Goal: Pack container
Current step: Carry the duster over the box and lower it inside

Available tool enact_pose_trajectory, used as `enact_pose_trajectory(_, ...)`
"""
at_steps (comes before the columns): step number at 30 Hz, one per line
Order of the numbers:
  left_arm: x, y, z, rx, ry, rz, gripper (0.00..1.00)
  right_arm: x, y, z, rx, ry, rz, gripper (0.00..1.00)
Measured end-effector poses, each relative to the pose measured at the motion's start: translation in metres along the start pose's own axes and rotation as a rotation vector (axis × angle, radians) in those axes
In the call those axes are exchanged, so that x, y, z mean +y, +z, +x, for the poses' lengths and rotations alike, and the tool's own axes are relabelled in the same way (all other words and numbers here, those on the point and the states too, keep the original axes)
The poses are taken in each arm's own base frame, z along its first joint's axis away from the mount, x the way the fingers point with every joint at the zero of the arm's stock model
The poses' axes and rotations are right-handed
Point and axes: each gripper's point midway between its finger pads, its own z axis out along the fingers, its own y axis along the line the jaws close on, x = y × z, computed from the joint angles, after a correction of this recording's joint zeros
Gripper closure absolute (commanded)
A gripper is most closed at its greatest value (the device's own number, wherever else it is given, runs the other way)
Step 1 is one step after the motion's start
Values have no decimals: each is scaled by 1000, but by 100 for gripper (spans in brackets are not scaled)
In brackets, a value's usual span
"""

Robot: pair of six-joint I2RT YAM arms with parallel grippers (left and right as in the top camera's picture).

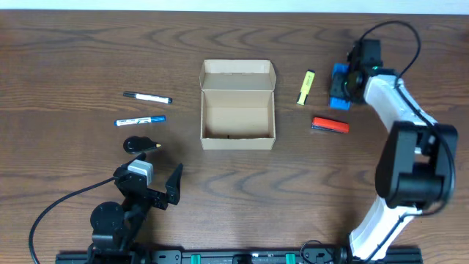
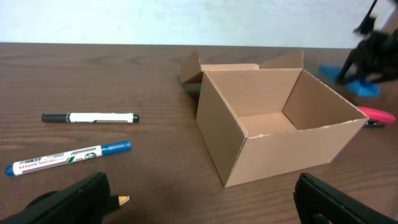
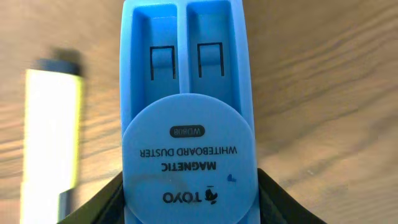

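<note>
The container, an open tan cardboard box (image 1: 238, 138) with its flap lid hinged back, stands mid-table and shows empty in the left wrist view (image 2: 292, 149). My right gripper (image 1: 346, 81) is at the far right. Its fingers (image 3: 189, 208) are closed on both sides of a blue magnetic whiteboard duster (image 3: 186, 93) that is lifted just off the table (image 1: 338, 94). My left gripper (image 1: 149, 180) is open and empty near the front left, pointing toward the box (image 2: 202, 208).
A yellow highlighter (image 1: 305, 87) (image 3: 53, 130) lies left of the duster and a red stapler (image 1: 330, 125) right of the box. A black-capped marker (image 1: 146, 97), a blue-capped marker (image 1: 139, 120) and a black yellow-tipped item (image 1: 141, 144) lie left of the box.
</note>
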Motion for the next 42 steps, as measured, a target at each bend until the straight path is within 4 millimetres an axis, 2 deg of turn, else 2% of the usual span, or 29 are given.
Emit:
enact_pose_trajectory(3,0,0,0,0,0,0,4,10,-45,-28,-97,-10,-34,73)
enact_pose_trajectory(5,0,0,0,0,0,0,5,23,-86,-47,-187,-36,-73,73)
enact_pose_trajectory(7,0,0,0,0,0,0,4,40,-123,-54,-258,-79,-119,73)
enact_pose_trajectory(9,0,0,0,0,0,0,5,66,-158,-54,-313,-155,-179,74)
enact_pose_trajectory(10,0,0,0,0,0,0,5,86,-175,-49,-336,-218,-222,73)
enact_pose_trajectory(13,0,0,0,0,0,0,4,135,-197,-24,-333,-413,-343,70)
enact_pose_trajectory(15,0,0,0,0,0,0,5,168,-200,4,-294,-579,-424,70)
enact_pose_trajectory(20,0,0,0,0,0,0,5,222,-193,68,-199,-929,-558,71)
enact_pose_trajectory(24,0,0,0,0,0,0,4,241,-180,108,-123,-1128,-631,72)
enact_pose_trajectory(27,0,0,0,0,0,0,5,251,-158,139,-37,-1259,-673,72)
enact_pose_trajectory(31,0,0,0,0,0,0,5,252,-133,165,58,-1343,-692,73)
enact_pose_trajectory(34,0,0,0,0,0,0,5,250,-119,176,100,-1388,-700,73)
enact_pose_trajectory(42,0,0,0,0,0,0,5,249,-117,179,82,-1482,-715,72)
